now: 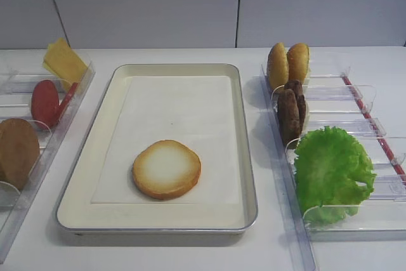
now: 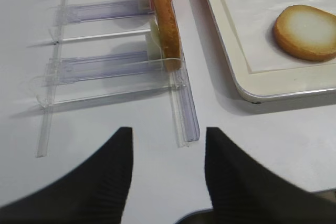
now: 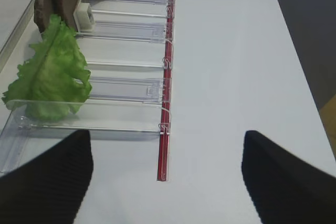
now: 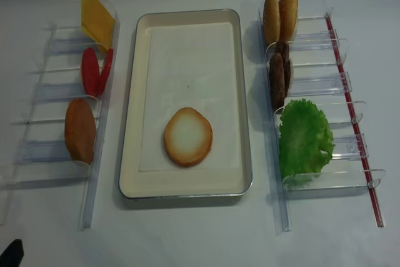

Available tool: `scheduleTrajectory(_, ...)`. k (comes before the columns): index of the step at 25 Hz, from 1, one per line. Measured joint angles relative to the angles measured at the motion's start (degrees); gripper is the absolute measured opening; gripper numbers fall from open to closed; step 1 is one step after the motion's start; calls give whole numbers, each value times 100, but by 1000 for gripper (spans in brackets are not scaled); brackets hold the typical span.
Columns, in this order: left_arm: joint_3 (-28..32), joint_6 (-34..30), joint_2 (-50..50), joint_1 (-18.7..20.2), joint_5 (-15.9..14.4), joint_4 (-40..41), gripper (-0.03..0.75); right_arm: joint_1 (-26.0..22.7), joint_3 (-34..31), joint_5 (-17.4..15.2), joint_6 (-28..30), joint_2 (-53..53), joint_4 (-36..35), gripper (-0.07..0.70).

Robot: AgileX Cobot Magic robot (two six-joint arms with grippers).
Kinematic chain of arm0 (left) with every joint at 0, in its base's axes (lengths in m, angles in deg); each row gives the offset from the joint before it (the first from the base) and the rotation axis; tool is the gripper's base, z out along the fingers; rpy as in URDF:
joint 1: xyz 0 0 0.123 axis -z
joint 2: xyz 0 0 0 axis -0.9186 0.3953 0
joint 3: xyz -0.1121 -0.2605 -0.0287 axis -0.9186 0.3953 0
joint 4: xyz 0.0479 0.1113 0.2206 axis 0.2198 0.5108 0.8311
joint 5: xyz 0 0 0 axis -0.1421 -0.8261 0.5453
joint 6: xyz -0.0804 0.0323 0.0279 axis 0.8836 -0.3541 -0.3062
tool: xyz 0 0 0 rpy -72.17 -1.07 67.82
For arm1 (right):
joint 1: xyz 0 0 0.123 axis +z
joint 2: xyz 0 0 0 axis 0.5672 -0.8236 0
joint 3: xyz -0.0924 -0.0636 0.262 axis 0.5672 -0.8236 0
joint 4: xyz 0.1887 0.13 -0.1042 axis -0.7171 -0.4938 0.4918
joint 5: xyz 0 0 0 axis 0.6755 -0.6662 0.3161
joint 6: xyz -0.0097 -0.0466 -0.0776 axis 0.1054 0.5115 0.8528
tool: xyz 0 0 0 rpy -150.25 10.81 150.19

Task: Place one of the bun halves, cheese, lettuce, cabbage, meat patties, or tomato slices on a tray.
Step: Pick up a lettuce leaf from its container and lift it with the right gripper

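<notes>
One bun half (image 1: 166, 169) lies pale face up on the paper liner of the silver tray (image 1: 82, 176). In the right bins stand two bun halves (image 1: 287, 63), meat patties (image 1: 292, 109) and the frilly lettuce (image 1: 331, 172). The left bins hold cheese (image 1: 63, 61), tomato slices (image 1: 45, 102) and another bun half (image 1: 16, 152). No cabbage is in view. My right gripper (image 3: 167, 145) is open and empty over the table, just short of the lettuce (image 3: 50, 72) bin. My left gripper (image 2: 168, 135) is open and empty near the front end of the left bins, with the bun half (image 2: 165, 27) ahead of it.
Clear plastic bin racks flank the tray, and a red strip (image 3: 166, 108) runs along the right rack's outer side. The left rack's rail end (image 2: 185, 124) lies just beyond the left fingertips. White table stretches right of the red strip and in front of the tray.
</notes>
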Motion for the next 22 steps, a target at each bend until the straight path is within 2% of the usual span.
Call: scheduleTrajectory(22,0,0,0,0,0,0,298,0,0,0,0,0,0,580)
